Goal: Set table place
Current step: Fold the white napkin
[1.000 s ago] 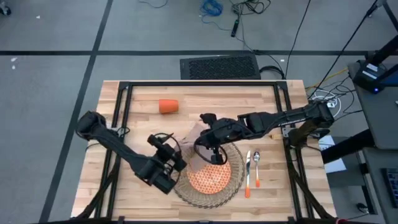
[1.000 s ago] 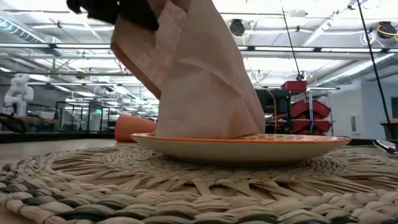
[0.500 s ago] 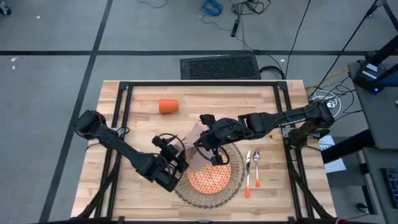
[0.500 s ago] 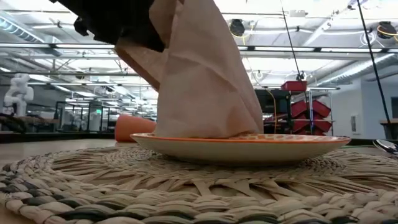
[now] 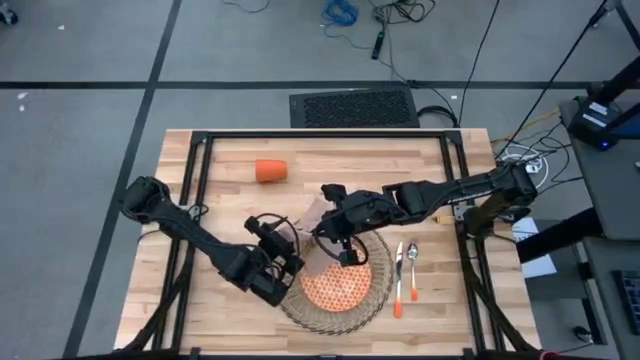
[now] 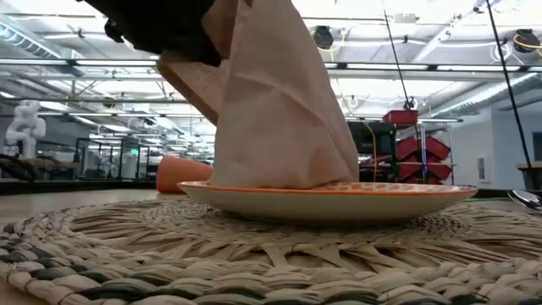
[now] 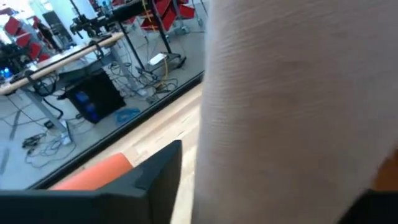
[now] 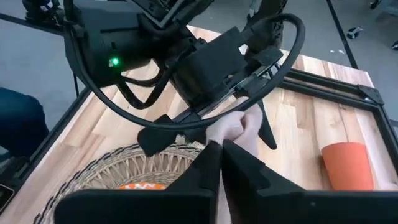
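A light-wood table (image 5: 220, 160) with a black frame is seen from above, with both dark arms reaching toward its middle. A round woven placemat (image 5: 372, 297) lies toward the near edge, slightly right of centre, and an orange-patterned plate (image 5: 335, 290) is centred on it. A beige napkin (image 6: 275, 110) is held up in a tall draped fold, its lower edge resting on the plate at about the 11 o'clock part of the rim. The right gripper (image 8: 219, 163) is clenched on the napkin's upper part, the cloth being pinched between its dark fingers. The left gripper (image 5: 288, 250) is placed just beside the napkin at the placemat's 9 o'clock edge; whether its jaws are parted or closed cannot be told. An orange cup (image 5: 270, 171) lies on its side well apart, at 11 o'clock from the placemat. Cutlery (image 5: 405, 270), a knife and a spoon with an orange handle, is laid just beside the placemat at 3 o'clock.
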Robot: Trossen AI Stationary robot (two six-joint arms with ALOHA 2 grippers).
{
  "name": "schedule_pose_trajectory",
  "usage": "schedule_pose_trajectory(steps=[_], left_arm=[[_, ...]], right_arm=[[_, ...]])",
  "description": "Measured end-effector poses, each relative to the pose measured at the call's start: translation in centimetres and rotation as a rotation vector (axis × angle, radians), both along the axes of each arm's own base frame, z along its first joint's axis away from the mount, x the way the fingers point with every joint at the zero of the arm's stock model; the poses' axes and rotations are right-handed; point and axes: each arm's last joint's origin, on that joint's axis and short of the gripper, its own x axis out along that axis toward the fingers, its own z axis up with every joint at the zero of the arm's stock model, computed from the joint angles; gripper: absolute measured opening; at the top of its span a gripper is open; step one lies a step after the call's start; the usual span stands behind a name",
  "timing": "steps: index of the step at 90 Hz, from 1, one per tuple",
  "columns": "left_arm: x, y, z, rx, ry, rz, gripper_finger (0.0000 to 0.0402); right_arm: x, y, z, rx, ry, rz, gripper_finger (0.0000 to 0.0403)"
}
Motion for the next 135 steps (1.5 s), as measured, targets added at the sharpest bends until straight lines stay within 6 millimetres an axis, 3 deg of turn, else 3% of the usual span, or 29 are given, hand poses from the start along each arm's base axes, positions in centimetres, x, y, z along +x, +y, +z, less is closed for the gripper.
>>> schedule_pose_trajectory(steps=[14,24,40,56,80,93,107,127,135], left_arm=[[0.0,-0.1,0.3,0.033,0.083,-0.044,0.0031],[-0.2,-0.4,1.7,0.061,0.121,-0.090,0.0005],[-1.4,-0.2,5.9,0.086,0.113,-0.153,0.0000],[-2.6,0.4,11.8,0.072,0.093,-0.262,0.0000],[-2.8,1.6,19.5,0.050,0.056,-0.390,0.0000],[-2.5,2.7,21.3,0.042,0.095,-0.391,0.0000],[-2.0,4.1,22.7,0.039,0.144,-0.362,0.0000],[-1.2,5.0,24.9,0.062,0.147,-0.342,0.0000],[-0.8,4.9,25.7,0.091,0.149,-0.356,0.0000]], right_arm=[[-0.1,0.0,-0.2,0.009,0.024,-0.009,0.0000],[-0.3,-0.1,-0.5,0.020,0.068,-0.022,0.0000],[-0.9,0.0,-1.2,0.038,0.162,-0.046,0.0000],[-1.4,0.2,-1.7,0.066,0.231,-0.074,0.0005],[-0.9,2.3,-2.7,0.016,0.217,-0.155,0.0081],[0.8,3.8,-4.3,0.007,0.178,-0.138,0.0117],[2.6,6.3,-7.5,-0.036,0.188,-0.111,0.0133],[4.0,8.0,-12.1,-0.194,0.155,-0.408,0.0135],[4.8,8.6,-13.5,-0.209,0.114,-0.444,0.0135]])
